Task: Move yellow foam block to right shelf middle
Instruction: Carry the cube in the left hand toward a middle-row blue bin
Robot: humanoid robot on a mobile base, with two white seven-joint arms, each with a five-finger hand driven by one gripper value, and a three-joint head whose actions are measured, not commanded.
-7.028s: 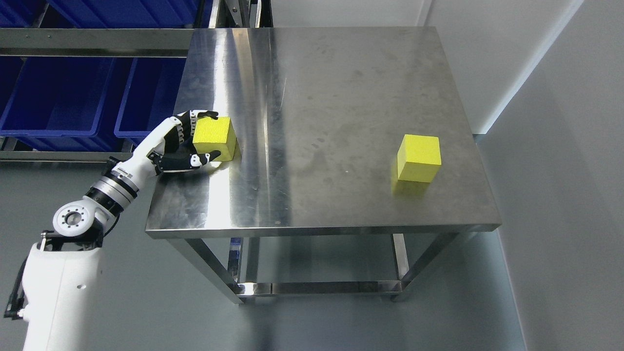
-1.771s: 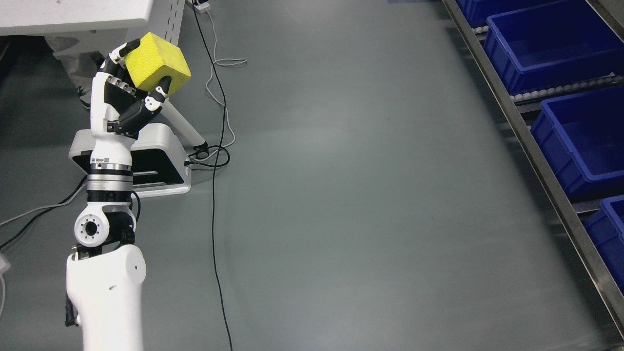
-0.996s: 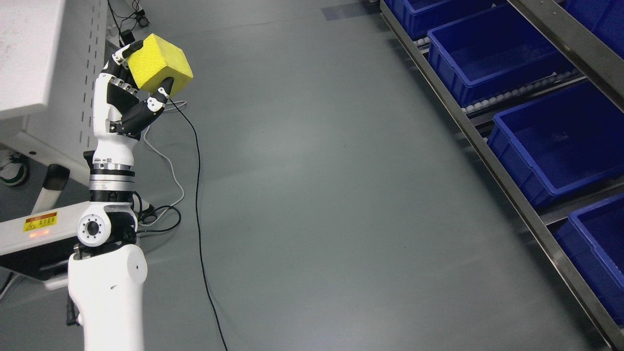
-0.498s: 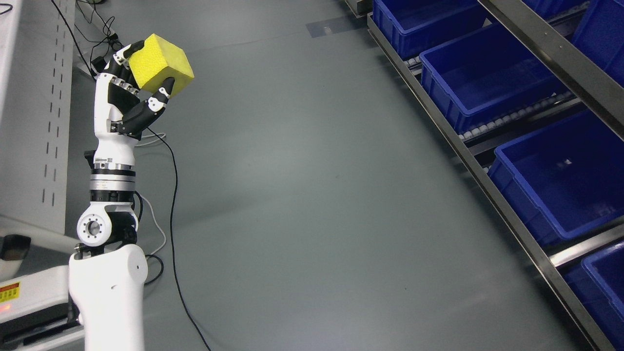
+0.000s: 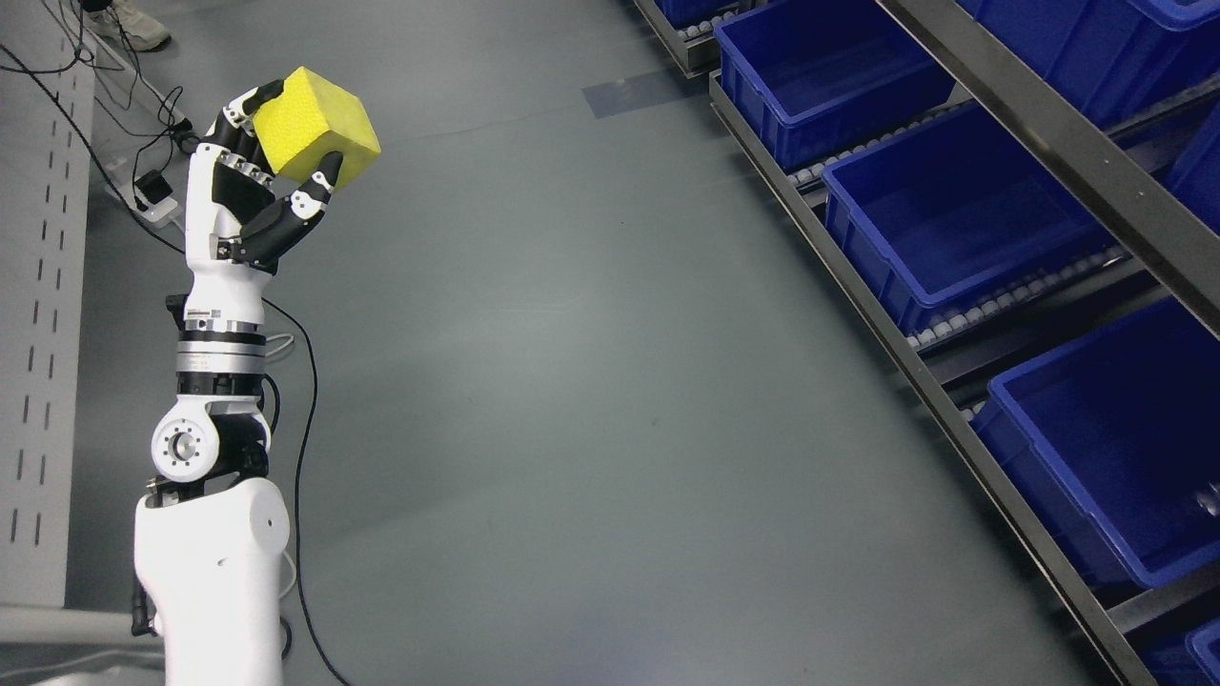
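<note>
My left hand (image 5: 276,143) is raised upright at the upper left and is shut on the yellow foam block (image 5: 319,124), a tilted cube held high above the grey floor. Thumb and fingers clasp its lower and left faces. The white left arm (image 5: 214,400) rises from the bottom left corner. A metal shelf rack (image 5: 1039,124) with several blue bins (image 5: 944,219) runs along the right side, well away from the block. My right arm is out of the picture.
A grey perforated cabinet panel (image 5: 38,314) stands at the left edge. Black cables (image 5: 305,429) trail over the floor beside my arm, with a small white plug block (image 5: 152,191). A person's shoe (image 5: 129,24) shows at the top left. Open grey floor (image 5: 591,400) fills the middle.
The whole picture has kept shifting as the camera turned: the shelf bins have come further into view on the right. The hand and block hold the same pose.
</note>
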